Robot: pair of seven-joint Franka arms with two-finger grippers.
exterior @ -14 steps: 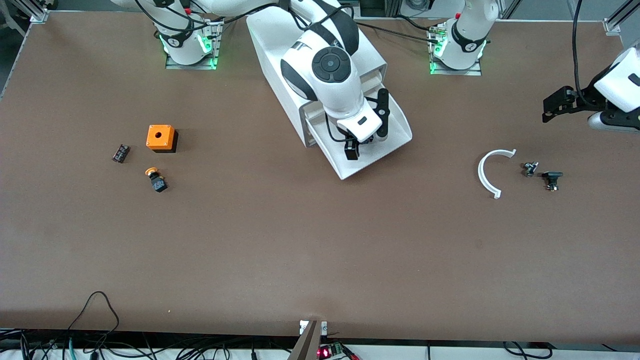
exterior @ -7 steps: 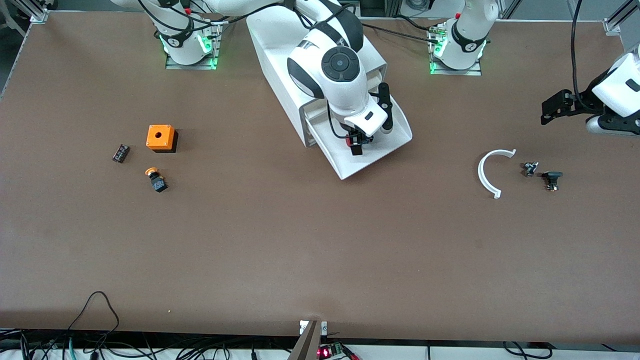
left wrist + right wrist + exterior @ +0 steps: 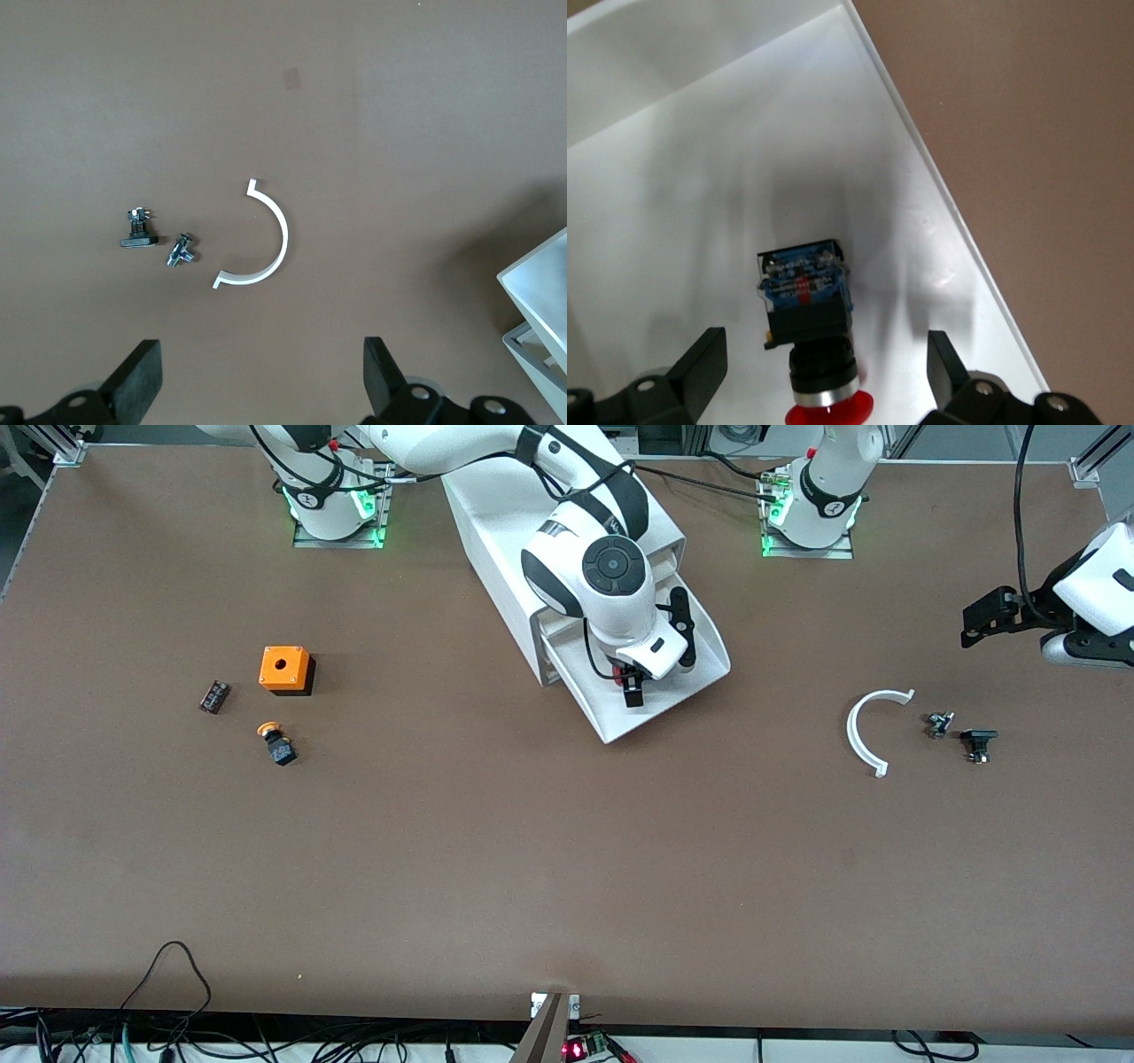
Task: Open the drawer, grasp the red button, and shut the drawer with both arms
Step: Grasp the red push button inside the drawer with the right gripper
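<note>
The drawer is pulled out of the white cabinet. The button, with a red cap and a black, blue-marked body, lies on its side on the drawer floor. My right gripper hangs low over the drawer. It is open, with one finger on either side of the button, not touching it. In the front view the hand hides most of the button. My left gripper is open and empty, up over the table at the left arm's end, and also shows in the left wrist view.
An orange box with a hole, an orange-capped button and a small dark part lie toward the right arm's end. A white curved strip and two small parts lie below the left gripper.
My right hand has shifted a little toward the left arm's end over the open drawer and now straddles the button. The left arm has barely moved.
</note>
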